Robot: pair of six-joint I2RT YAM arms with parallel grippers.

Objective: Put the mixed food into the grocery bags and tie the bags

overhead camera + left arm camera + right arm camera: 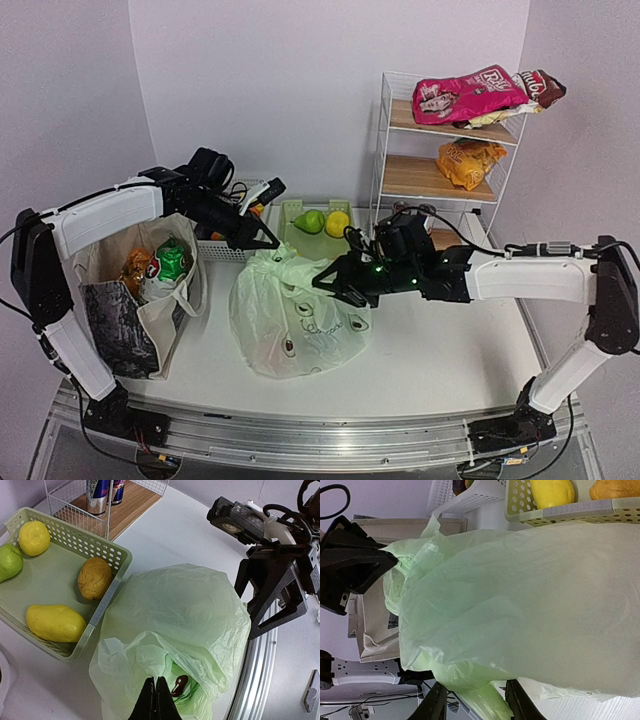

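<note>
Tying: left gripper (156, 700) clamps plastic bag (190, 610) at 11 o'clock; right gripper (476, 692), half-open, apparently straddles it. Close before pulling.

Two bags (295, 315); two baskets (112, 591); four fruits (94, 577) in one, perhaps more.

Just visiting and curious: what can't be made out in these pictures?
- What the pale-green plastic bag contains: every view, its cloudy film hides it.
- The canvas tote, lower contents: top view, its walls.
- Whether the right end effector grips the bag: right wrist view, bottom edge crops it.
</note>
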